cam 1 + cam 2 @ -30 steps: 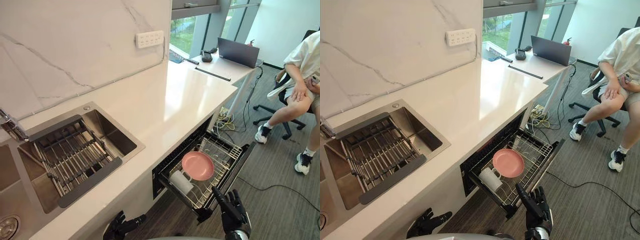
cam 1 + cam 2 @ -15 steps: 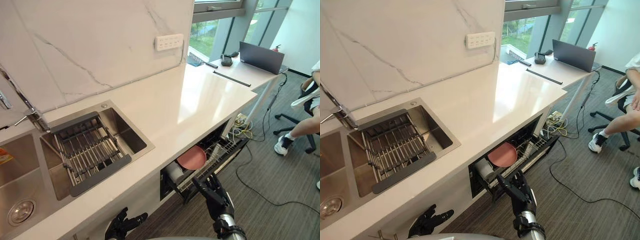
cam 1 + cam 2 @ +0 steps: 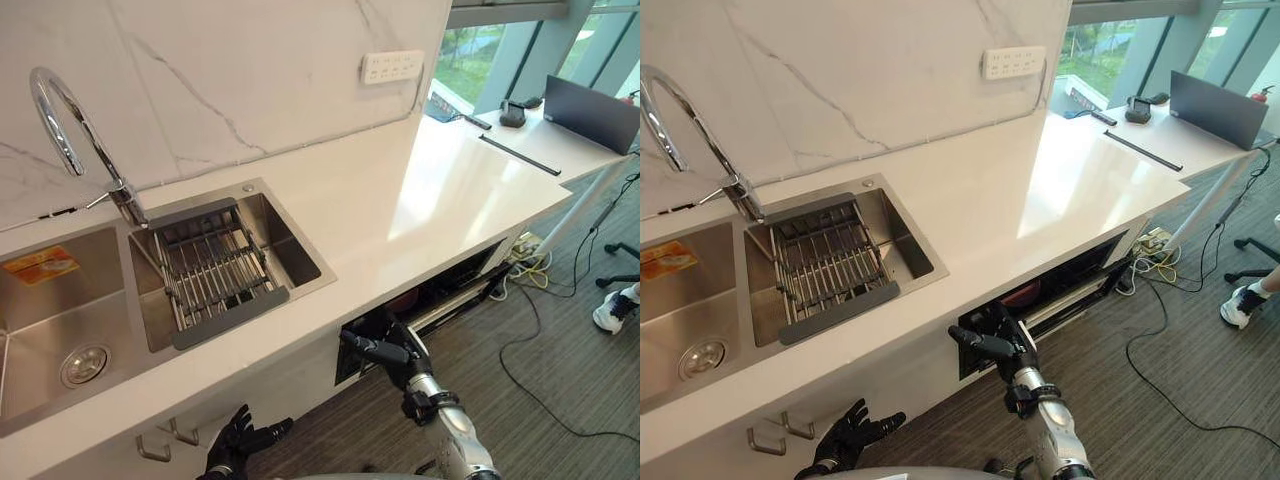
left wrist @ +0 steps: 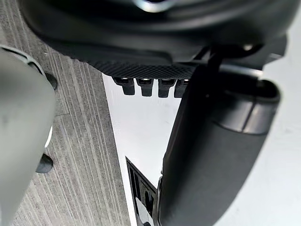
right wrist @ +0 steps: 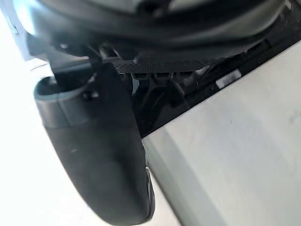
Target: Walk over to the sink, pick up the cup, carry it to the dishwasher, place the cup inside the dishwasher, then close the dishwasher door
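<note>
Right robot hand [image 3: 388, 352] is down at the dishwasher [image 3: 1065, 283], just under the table [image 3: 400, 200] edge, at the left end of the dark slot. Its fingers look straight and loosely spread, one dark finger [image 3: 356, 342] poking out sideways, nothing gripped. It sits right up against the dishwasher door [image 3: 455, 302], though I cannot tell for sure that it touches. The door is nearly closed: just a narrow gap, and in it a sliver of pink plate [image 3: 1023, 294]. The cup? I cannot tell where it is; the gap is too dark to read. Left robot hand [image 3: 852, 434] hangs low by the cabinet front, over the floor, fingers splayed wide, holding nothing. Up on the table the sink [image 3: 40, 320] lies well off to the left, a drain rack [image 3: 215, 272] in its right basin, just beside the faucet [image 3: 122, 195].
</note>
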